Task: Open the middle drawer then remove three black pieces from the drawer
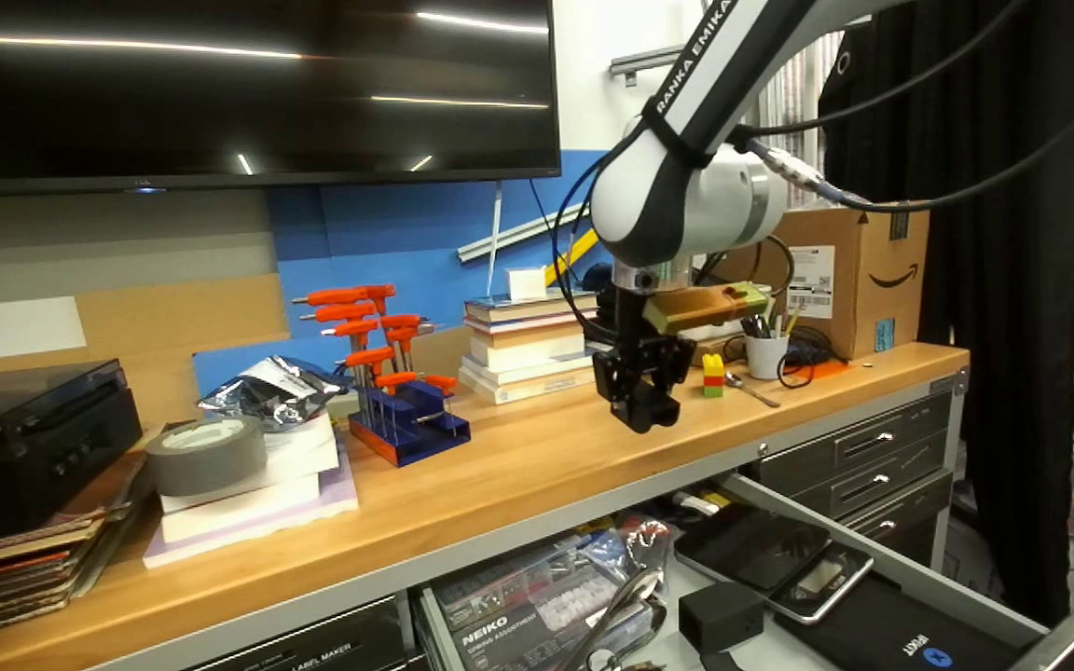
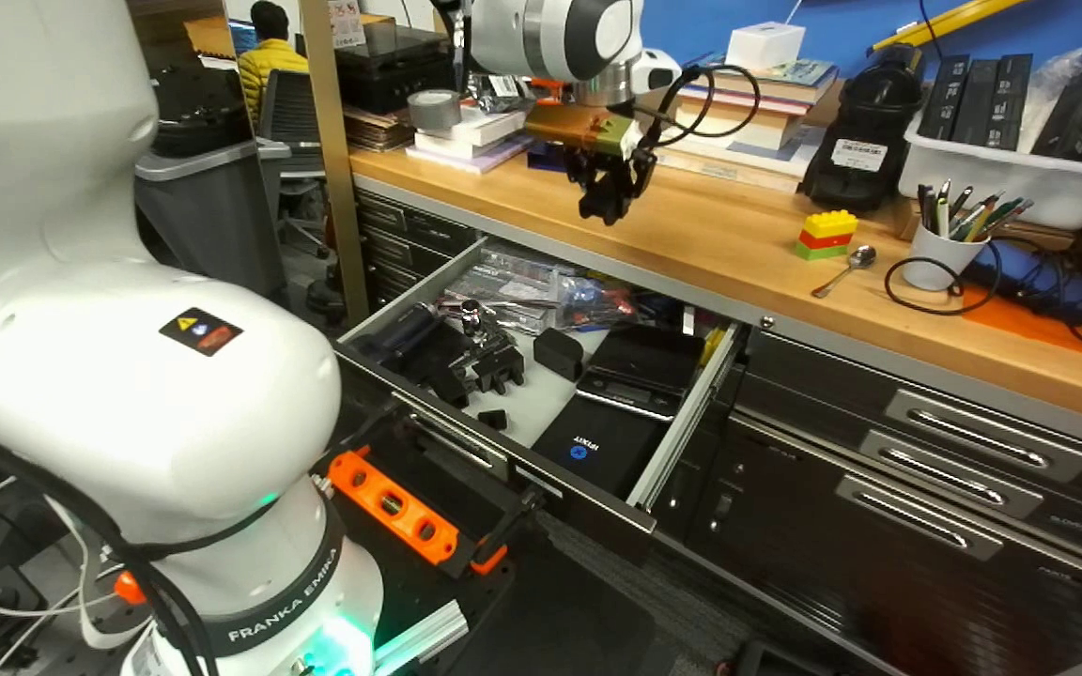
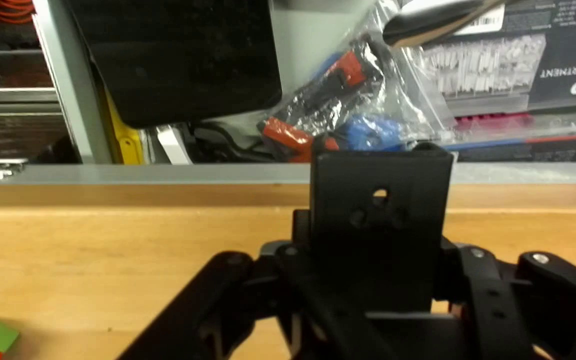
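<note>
Gripper point(image 1: 646, 390): narrowed onto a black piece point(image 3: 380, 225), hanging over the bench top point(image 1: 537, 457), apart from it.
Bench top: beneath the gripper, presumably the landing place.
Setting down: sink straight and slow, piece level, release only on contact, back from the front edge.
Drawer point(image 2: 546, 399): pulled out, below the gripper, toward the robot base point(image 2: 259, 582).
Black block point(image 2: 558, 353): in that drawer, lower than the gripper, probably a later pick.

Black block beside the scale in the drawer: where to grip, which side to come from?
I'd pinch the block across two opposite upright sides, straight down from above: its flat top is uncovered. The scale sits close on one side; bare drawer floor shows opposite. The gripper should first release the black piece it holds.
</note>
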Controlling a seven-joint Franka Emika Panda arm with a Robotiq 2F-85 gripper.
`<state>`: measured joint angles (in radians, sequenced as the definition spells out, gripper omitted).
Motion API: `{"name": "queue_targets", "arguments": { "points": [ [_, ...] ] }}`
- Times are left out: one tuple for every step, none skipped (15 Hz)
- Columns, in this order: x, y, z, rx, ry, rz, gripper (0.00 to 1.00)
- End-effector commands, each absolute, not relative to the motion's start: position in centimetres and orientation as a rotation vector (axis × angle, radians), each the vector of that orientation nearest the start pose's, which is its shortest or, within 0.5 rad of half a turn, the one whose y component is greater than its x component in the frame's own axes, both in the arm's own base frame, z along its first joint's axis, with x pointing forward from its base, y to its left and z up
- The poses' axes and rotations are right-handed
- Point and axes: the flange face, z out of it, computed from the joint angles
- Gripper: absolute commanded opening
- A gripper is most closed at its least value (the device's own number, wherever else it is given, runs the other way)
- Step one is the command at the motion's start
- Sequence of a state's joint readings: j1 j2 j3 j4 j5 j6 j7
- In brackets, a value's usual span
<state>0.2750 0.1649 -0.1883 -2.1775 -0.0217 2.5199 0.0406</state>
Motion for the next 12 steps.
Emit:
{"name": "queue_targets", "arguments": {
  "points": [
    [62.2, 6.6, 34.6, -3.138, -0.135, -0.325, 0.23],
    [63.6, 7.0, 34.3, -3.133, -0.145, -0.336, 0.23],
    [65.0, 7.3, 33.9, -3.133, -0.145, -0.348, 0.23],
    [66.4, 7.7, 33.0, -3.127, -0.154, -0.345, 0.23],
    [67.6, 8.0, 32.4, -3.127, -0.155, -0.339, 0.23],
    [68.7, 8.1, 31.6, -3.126, -0.158, -0.331, 0.23],
    [69.8, 8.2, 30.8, -3.126, -0.158, -0.317, 0.23],
    [70.8, 8.3, 30.0, -3.129, -0.157, -0.300, 0.23],
    [71.7, 8.4, 29.4, -3.132, -0.155, -0.286, 0.23],
    [72.6, 8.5, 28.9, -3.137, -0.154, -0.275, 0.23],
    [73.2, 8.6, 28.5, -3.143, -0.154, -0.266, 0.23],
    [73.8, 8.6, 28.3, -3.144, -0.153, -0.259, 0.23]
  ]
}}
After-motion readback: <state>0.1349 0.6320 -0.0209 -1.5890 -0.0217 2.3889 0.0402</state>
